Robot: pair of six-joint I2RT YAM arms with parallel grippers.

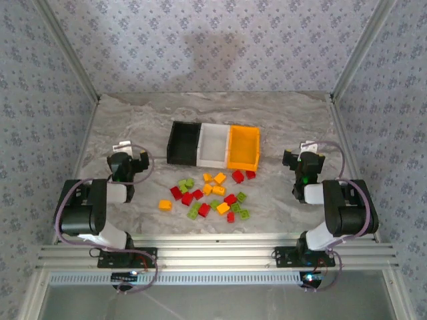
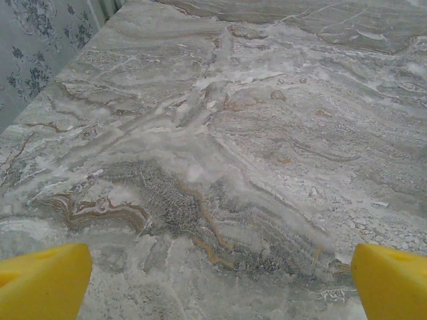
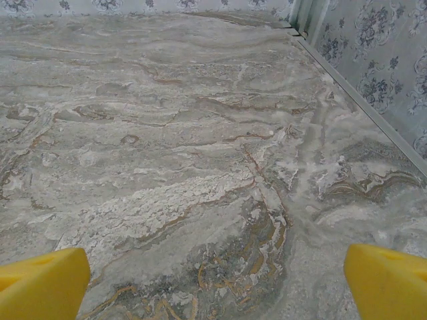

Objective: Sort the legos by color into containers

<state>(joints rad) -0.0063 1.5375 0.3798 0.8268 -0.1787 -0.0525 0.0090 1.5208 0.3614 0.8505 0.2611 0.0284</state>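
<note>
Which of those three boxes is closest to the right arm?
The orange bin, at the row's right end; the white bin sits in the middle, the black bin at the left end.

Soft even light, faint shadows, slightly blurry, no glare

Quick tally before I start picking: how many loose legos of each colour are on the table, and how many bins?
Red legos: about 8
Green legos: about 8
Orange-yellow legos: about 6
Bins: 3 (black bin, white bin, orange bin)
Total: about 22 legos, 3 bins; the legos are tiny and bunched, so their counts are approximate.
</note>
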